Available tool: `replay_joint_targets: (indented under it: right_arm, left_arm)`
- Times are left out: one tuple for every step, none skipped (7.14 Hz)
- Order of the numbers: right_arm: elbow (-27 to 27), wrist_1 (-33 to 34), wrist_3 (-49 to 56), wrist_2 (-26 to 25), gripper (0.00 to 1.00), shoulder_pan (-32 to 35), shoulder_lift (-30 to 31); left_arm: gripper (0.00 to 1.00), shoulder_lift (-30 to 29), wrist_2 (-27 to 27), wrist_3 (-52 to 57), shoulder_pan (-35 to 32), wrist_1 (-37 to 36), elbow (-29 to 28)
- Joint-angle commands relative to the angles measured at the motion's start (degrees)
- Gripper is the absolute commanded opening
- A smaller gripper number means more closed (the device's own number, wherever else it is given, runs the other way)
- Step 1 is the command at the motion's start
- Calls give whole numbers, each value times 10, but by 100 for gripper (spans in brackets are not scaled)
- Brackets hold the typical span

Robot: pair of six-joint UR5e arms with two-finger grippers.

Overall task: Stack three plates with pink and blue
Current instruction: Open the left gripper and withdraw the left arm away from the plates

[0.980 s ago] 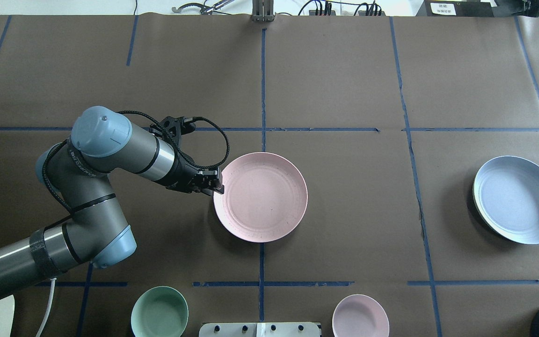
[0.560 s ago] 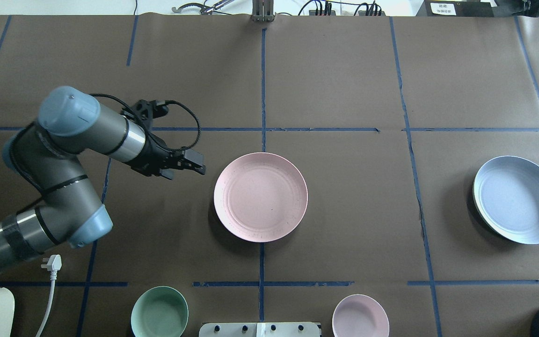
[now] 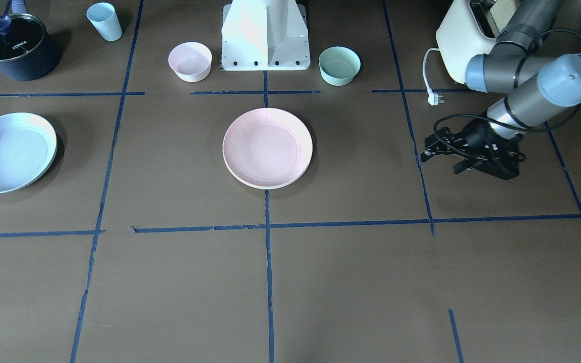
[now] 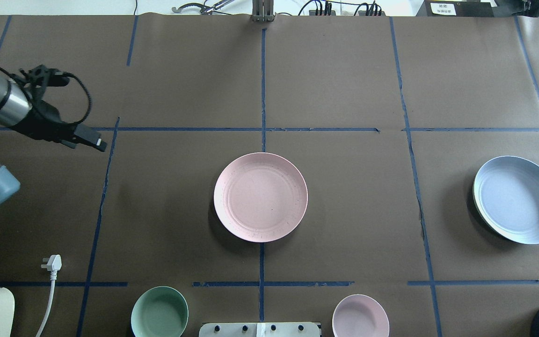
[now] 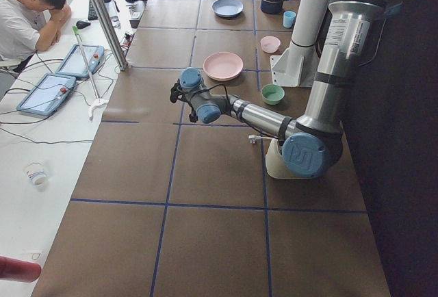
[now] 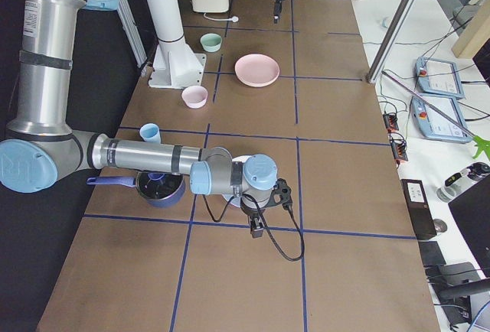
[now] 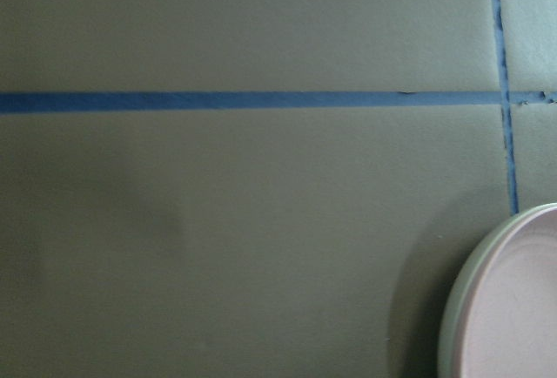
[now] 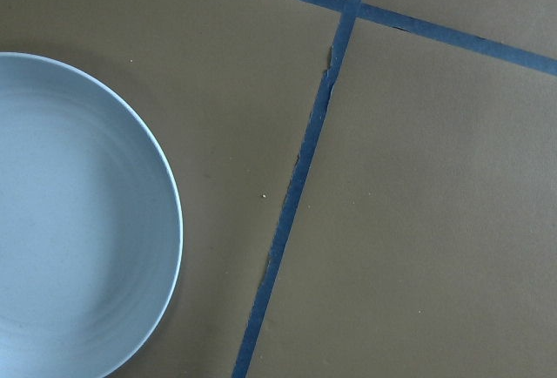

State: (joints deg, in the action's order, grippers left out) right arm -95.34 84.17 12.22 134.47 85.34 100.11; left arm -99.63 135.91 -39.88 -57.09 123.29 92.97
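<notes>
The pale pink plate [image 4: 260, 196] lies flat at the table's middle, also in the front view [image 3: 267, 147]. Its rim shows in the left wrist view [image 7: 505, 308]. The pale blue plate [image 4: 520, 200] lies at the right on a cream plate, of which only a rim sliver [image 4: 475, 196] shows. It fills the left of the right wrist view [image 8: 78, 212]. My left gripper [image 4: 95, 142] is open and empty, far left of the pink plate. My right gripper [image 6: 256, 231] shows only in the exterior right view, near the blue plate; it is open.
A mint-green bowl [image 4: 159, 312] and a small pink bowl [image 4: 360, 316] stand by the robot base [image 3: 265, 35]. A dark pot [image 3: 15, 48] and light blue cup [image 3: 105, 21] stand on my right. A toaster [image 3: 464, 38] and its plug [image 4: 53, 263] lie on my left.
My left gripper was at the pink plate's left rim, then drew back to the left and away from it. The pink plate stays where it was.
</notes>
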Motion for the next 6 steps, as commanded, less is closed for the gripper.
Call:
replay_joint_targets:
  right_arm:
    - [1, -1, -2, 2, 100, 0, 0]
    - [1, -1, -9, 3, 100, 0, -1]
    - [-5, -4, -42, 3, 100, 0, -1]
    - [-7, -6, -67, 9, 100, 0, -2]
    - [-12, -8, -101, 24, 100, 0, -5]
    - [-25, -8, -147, 29, 100, -1, -4]
  left_arm:
    - [100, 41, 4, 283, -118, -166, 2]
    - [100, 53, 1, 399, -170, -259, 3]
    - [100, 71, 1, 477, -217, -319, 3]
    - [100, 100, -1, 489, -269, -344, 1]
    - [100, 122, 1, 495, -308, -344, -1]
    - [100, 158, 4, 510, -332, -343, 12]
